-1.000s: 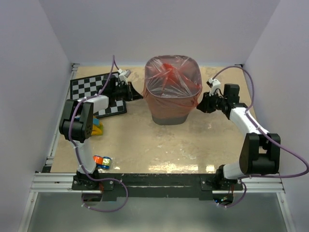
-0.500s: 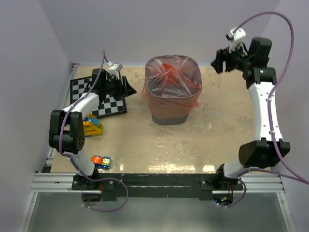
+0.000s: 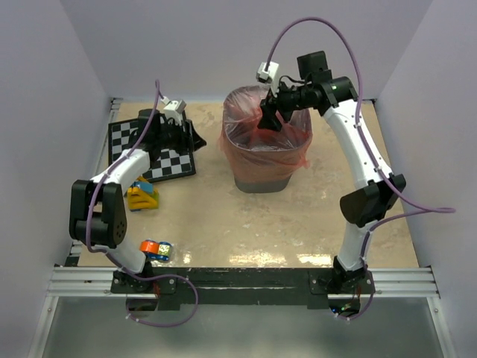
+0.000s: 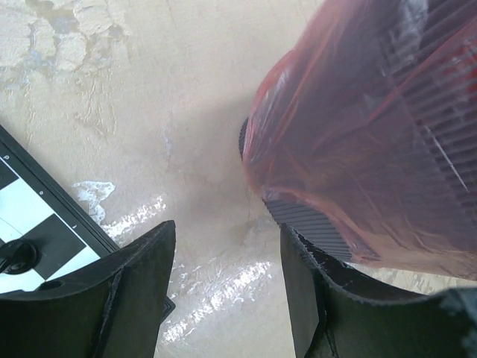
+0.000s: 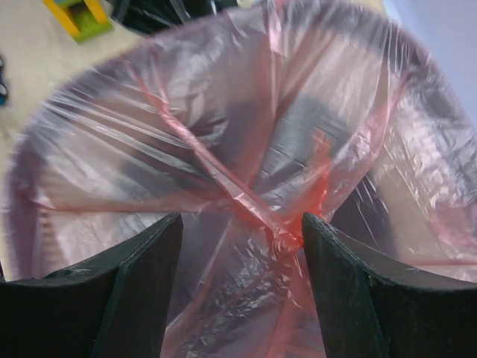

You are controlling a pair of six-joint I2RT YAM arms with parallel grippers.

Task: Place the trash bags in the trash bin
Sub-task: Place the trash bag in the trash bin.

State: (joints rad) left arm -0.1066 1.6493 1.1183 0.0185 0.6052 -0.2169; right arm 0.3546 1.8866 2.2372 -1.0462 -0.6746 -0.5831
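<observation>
- Translucent red-orange plastic trash bag [image 3: 253, 156] lines the dark grey wire-mesh trash bin [image 3: 259, 182].
- My right gripper [image 5: 238, 231], spread wide, hovers over the bin's mouth.
- My left gripper [image 4: 223, 253], also wide, sits beside the bin.

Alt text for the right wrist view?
Open right gripper hovers above the red-orange trash bag, its crinkled film spread wide with twisted folds meeting at the centre. A yellow-green toy sits on the table at top left.

Robotics lab test cell, plain white enclosure walls [image 3: 45, 112], checkerboard calibration board [image 3: 127, 135], aluminium frame rail [image 3: 82, 282].
</observation>
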